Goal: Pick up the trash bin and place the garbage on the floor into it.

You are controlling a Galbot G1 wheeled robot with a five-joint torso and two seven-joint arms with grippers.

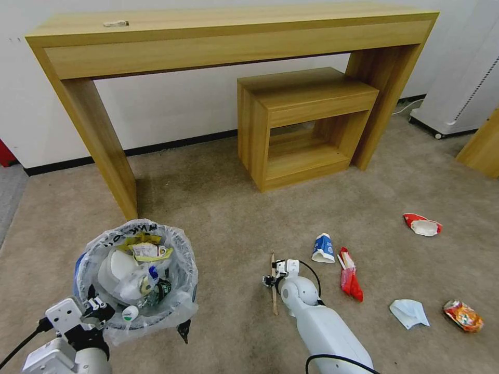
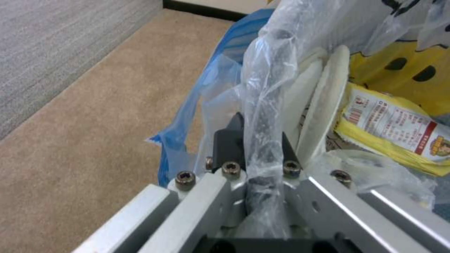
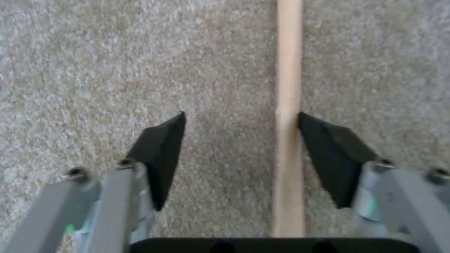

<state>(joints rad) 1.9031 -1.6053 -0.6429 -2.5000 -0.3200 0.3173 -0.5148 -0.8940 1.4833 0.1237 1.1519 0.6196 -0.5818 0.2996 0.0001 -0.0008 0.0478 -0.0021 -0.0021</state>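
Note:
The blue trash bin [image 1: 138, 275], lined with a crinkly plastic bag and holding slippers and wrappers, hangs at my lower left. My left gripper [image 1: 101, 309] [image 2: 260, 144] is shut on the bin's bagged rim [image 2: 262, 105]. My right gripper [image 1: 273, 280] [image 3: 241, 116] is open just above the floor [image 1: 223, 218], straddling the wooden stick [image 1: 274, 293] [image 3: 288, 70], which lies against one finger [image 3: 328, 151]. More garbage lies to the right: a blue-white cup [image 1: 323, 248], a red wrapper [image 1: 351, 275], a red-white cup [image 1: 422, 225], a blue mask [image 1: 409, 313] and an orange snack bag [image 1: 463, 315].
A tall wooden console table [image 1: 83, 114] stands against the wall ahead, with a low wooden stool [image 1: 306, 124] under its right half. A white appliance [image 1: 462, 78] and a wooden panel [image 1: 481, 148] are at the far right. Grey carpet [image 1: 10, 192] begins at the left.

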